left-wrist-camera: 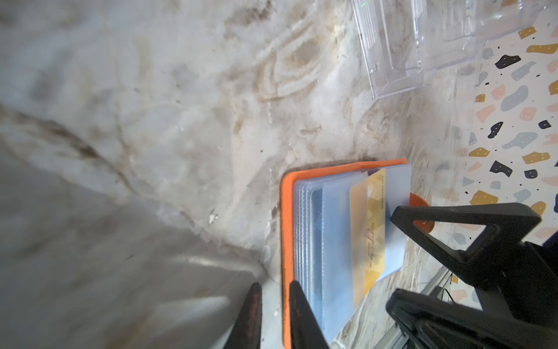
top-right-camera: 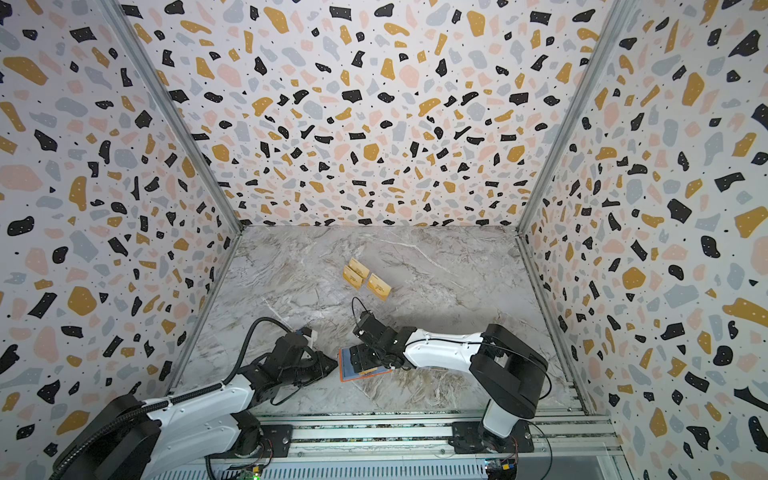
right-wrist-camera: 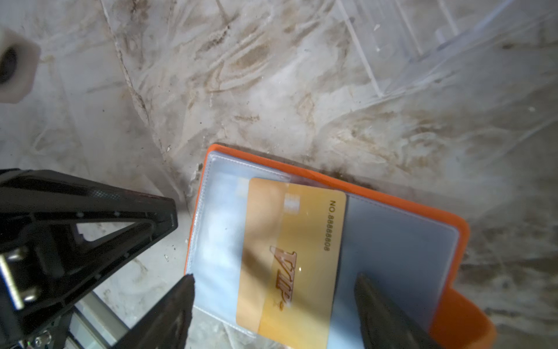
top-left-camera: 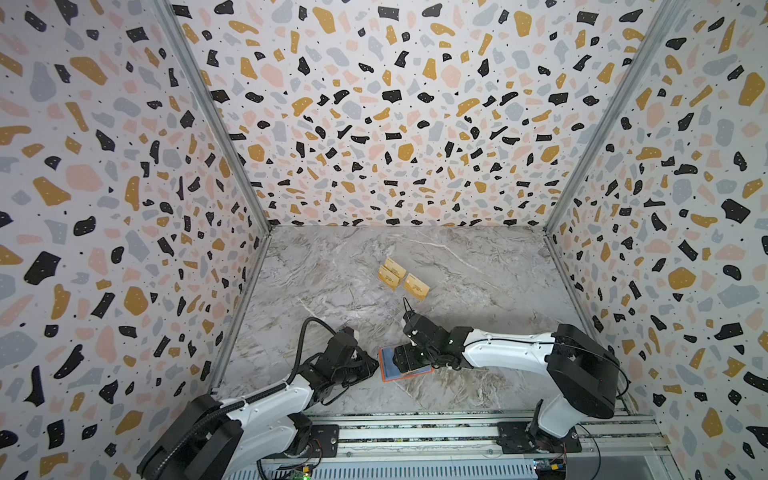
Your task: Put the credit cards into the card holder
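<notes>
While the card holder (right-wrist-camera: pixel 392 203) lay open on the front part of the table (top-left-camera: pixel 332 270), it was largely covered by the right gripper (right-wrist-camera: pixel 274 281), spread wide astride a gold card (right-wrist-camera: pixel 302 241). This card was half tucked under a sleeve (right-wrist-camera: pixel 217 229), its long axis parallel to the holder edge beside the left gripper (left-wrist-camera: pixel 273 287), parted narrowly on nothing. Three gold cards (top-left-camera: pixel 401 277) were seen farther back, a clear rack (left-wrist-camera: pixel 422 45) nearby.
</notes>
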{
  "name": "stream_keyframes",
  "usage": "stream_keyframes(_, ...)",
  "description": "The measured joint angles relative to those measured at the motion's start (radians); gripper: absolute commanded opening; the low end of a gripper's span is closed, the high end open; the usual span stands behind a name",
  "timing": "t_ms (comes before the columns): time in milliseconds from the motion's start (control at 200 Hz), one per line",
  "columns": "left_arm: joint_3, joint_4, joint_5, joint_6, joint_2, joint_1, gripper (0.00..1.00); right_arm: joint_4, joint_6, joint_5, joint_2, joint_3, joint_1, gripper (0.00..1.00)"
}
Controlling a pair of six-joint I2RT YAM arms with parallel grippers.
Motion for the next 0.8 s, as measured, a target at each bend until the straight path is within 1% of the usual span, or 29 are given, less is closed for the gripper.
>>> stream_keyframes(225,0.000,0.037,0.009,0.001,0.028,-0.005,0.16,0.011,0.022,-0.056,0.021,-0.001,0.007,0.82)
stream_keyframes(370,0.000,0.061,0.016,0.001,0.046,-0.011,0.15,0.049,0.052,-0.096,0.023,-0.010,0.007,0.81)
stream_keyframes(801,0.000,0.077,0.020,0.001,0.058,-0.017,0.15,0.158,0.128,-0.165,0.022,-0.032,0.011,0.81)
